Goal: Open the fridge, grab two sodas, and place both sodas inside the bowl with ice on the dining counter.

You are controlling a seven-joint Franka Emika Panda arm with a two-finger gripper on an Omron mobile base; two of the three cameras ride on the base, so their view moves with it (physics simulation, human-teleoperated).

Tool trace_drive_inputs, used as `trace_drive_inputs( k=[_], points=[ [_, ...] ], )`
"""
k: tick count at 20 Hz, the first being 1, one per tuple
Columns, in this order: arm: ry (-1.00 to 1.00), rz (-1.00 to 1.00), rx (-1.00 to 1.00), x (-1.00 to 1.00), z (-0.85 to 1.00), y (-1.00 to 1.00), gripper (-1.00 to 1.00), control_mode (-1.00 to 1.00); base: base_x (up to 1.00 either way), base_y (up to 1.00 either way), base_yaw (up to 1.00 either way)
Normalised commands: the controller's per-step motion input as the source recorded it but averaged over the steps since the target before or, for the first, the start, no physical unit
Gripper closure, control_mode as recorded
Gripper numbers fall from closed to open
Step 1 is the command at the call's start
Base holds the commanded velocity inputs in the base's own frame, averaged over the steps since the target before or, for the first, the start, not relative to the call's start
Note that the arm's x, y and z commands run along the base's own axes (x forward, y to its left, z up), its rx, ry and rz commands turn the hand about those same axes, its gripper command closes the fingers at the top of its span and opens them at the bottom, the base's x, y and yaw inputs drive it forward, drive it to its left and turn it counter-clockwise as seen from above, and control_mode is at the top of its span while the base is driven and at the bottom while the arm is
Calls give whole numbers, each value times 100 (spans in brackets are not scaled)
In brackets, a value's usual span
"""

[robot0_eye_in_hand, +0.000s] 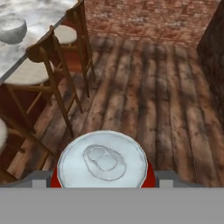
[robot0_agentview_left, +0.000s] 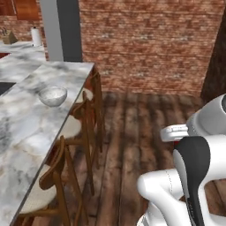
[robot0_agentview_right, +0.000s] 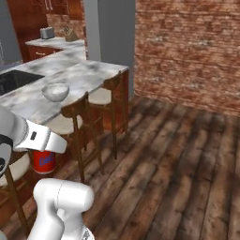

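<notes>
A red soda can [robot0_eye_in_hand: 103,159] with a silver top sits between the fingers of my gripper [robot0_eye_in_hand: 103,178], which is shut on it. From the right base view the same red soda [robot0_agentview_right: 43,162] hangs under my white hand, low beside the stools. A sliver of the red soda [robot0_agentview_left: 177,142] also shows beneath the hand at the right. The light-grey bowl [robot0_agentview_left: 52,96] [robot0_agentview_right: 55,91] [robot0_eye_in_hand: 12,28] with ice stands on the marble dining counter [robot0_agentview_left: 22,132] [robot0_agentview_right: 89,75] [robot0_eye_in_hand: 41,15], well away from the gripper. The fridge is partly in view at the far left of the right base view.
Wooden stools [robot0_agentview_left: 66,128] [robot0_agentview_right: 101,96] [robot0_eye_in_hand: 26,72] with pale seats line the counter's near side, between me and the bowl. A black sink [robot0_agentview_right: 14,79] is set into the counter. A brick wall [robot0_agentview_left: 145,39] stands behind, and wooden floor [robot0_eye_in_hand: 144,100] lies open to the right.
</notes>
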Motion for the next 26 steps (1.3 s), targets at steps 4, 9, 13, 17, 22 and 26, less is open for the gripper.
trace_drive_inputs(
  k=[4,9,13,17,22,26],
  points=[
    [0,0,0,0,0,0,100,100,77,-52,37],
    [0,0,0,0,0,0,100,100,81,-48,38],
    [0,0,0,0,0,0,100,100,81,-48,38],
    [0,0,0,0,0,0,100,100,80,-45,39],
    [0,0,0,0,0,0,100,100,79,-38,42],
    [0,0,0,0,0,0,100,100,75,-24,46]
  ],
)
